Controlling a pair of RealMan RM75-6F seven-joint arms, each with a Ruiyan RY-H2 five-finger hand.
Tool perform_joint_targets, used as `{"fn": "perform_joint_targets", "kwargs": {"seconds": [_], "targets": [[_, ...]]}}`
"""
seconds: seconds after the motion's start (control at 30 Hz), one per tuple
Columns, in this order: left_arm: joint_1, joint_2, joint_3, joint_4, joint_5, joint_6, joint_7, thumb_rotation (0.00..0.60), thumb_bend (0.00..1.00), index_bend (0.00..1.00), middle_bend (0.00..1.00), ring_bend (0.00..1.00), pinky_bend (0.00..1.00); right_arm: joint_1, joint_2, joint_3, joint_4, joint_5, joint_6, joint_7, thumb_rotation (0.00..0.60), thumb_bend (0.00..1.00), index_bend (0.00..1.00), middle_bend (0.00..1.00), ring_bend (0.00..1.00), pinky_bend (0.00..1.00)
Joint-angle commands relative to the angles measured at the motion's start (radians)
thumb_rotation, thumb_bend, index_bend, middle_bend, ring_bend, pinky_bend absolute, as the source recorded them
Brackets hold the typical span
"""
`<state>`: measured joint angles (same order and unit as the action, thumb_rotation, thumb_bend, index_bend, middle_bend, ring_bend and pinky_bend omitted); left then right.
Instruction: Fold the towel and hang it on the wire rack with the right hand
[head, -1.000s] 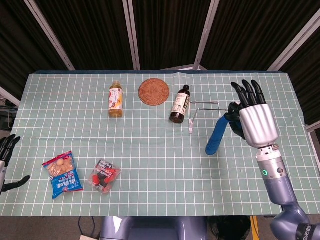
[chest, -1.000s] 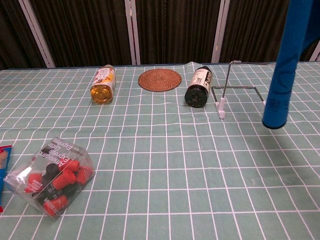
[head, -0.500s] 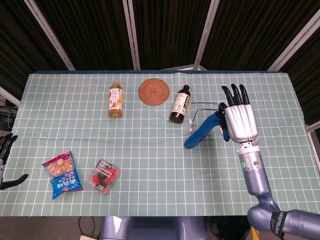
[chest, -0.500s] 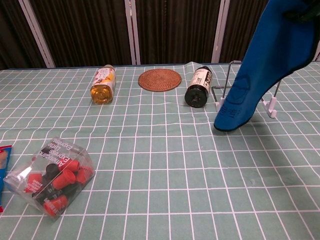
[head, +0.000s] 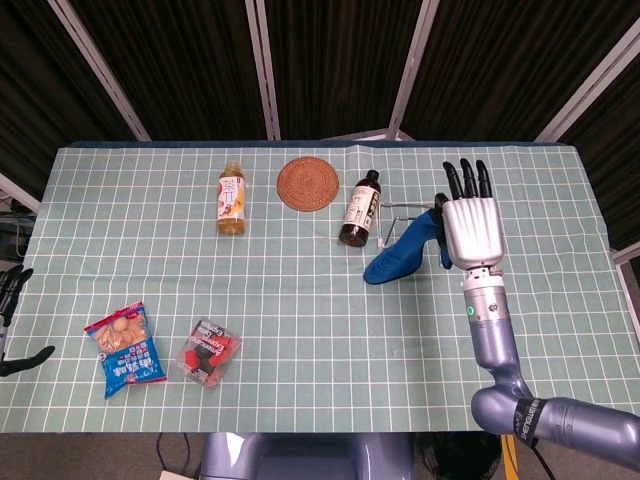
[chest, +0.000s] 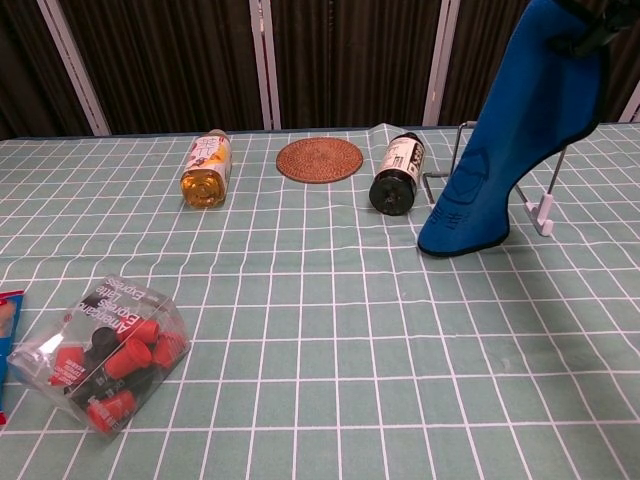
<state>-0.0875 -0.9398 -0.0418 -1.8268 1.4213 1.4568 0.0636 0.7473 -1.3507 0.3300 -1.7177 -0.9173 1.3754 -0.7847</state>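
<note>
Nearest to us on the bench (head: 300, 330), at the left, lie a blue snack bag (head: 125, 350) and, just to its right, a clear pack (chest: 100, 365) of red and black pieces. Our left hand (head: 12, 320) shows only at the bench's left edge, well apart from everything; its fingers look spread with nothing in them.

Further in, on the right, our right hand (head: 470, 225) is raised above the bench, back toward the head camera and fingers pointing away. It grips the upper end of the blue towel (chest: 520, 130). The towel hangs down and leftward from the hand, folded into a long narrow shape. In the chest view its lower end lies at the bench surface, in front of the rack (chest: 545, 195) and covering most of it. We cannot tell whether the towel rests on the wire.

Just left of the rack lies 1 dark bottle (head: 361, 208) on its side. Beyond, near the far edge, sit a round woven coaster (head: 307, 183) and an orange-drink bottle (head: 231, 198), also lying down.
</note>
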Motion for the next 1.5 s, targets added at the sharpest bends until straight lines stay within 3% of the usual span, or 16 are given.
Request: {"fn": "perform_joint_targets", "kwargs": {"seconds": [0.03, 0.5, 0.67, 0.83, 1.23, 1.4, 1.5], "targets": [[-0.001, -0.001, -0.001, 0.000, -0.001, -0.001, 0.002, 0.600, 0.00, 0.00, 0.00, 0.00, 0.00, 0.009, -0.009, 0.016, 0.004, 0.028, 0.009, -0.022, 0.600, 0.42, 0.76, 0.09, 0.00, 0.00], [0.005, 0.007, 0.004, -0.006, 0.024, 0.007, -0.015, 0.600, 0.00, 0.00, 0.00, 0.00, 0.00, -0.068, 0.125, 0.004, -0.165, 0.020, 0.076, -0.030, 0.600, 0.42, 0.76, 0.09, 0.00, 0.00], [0.010, 0.012, 0.008, -0.008, 0.040, 0.015, -0.028, 0.600, 0.00, 0.00, 0.00, 0.00, 0.00, -0.096, 0.177, -0.024, -0.271, 0.012, 0.114, -0.092, 0.600, 0.43, 0.77, 0.09, 0.00, 0.00], [0.010, 0.013, 0.008, -0.007, 0.045, 0.017, -0.032, 0.600, 0.00, 0.00, 0.00, 0.00, 0.00, -0.080, 0.160, -0.021, -0.330, 0.072, 0.138, -0.172, 0.600, 0.43, 0.77, 0.09, 0.00, 0.00], [0.002, 0.010, -0.006, 0.007, 0.003, -0.004, -0.033, 0.600, 0.00, 0.00, 0.00, 0.00, 0.00, 0.037, -0.026, 0.022, -0.134, 0.213, 0.105, -0.251, 0.600, 0.43, 0.77, 0.10, 0.00, 0.00], [0.000, 0.009, -0.013, 0.014, -0.017, -0.014, -0.037, 0.600, 0.00, 0.00, 0.00, 0.00, 0.00, 0.083, -0.087, 0.056, -0.029, 0.256, 0.095, -0.260, 0.600, 0.43, 0.77, 0.10, 0.00, 0.00], [-0.005, 0.008, -0.019, 0.022, -0.040, -0.026, -0.040, 0.600, 0.00, 0.00, 0.00, 0.00, 0.00, 0.122, -0.127, 0.106, 0.061, 0.300, 0.084, -0.254, 0.600, 0.43, 0.77, 0.10, 0.00, 0.00]]}}
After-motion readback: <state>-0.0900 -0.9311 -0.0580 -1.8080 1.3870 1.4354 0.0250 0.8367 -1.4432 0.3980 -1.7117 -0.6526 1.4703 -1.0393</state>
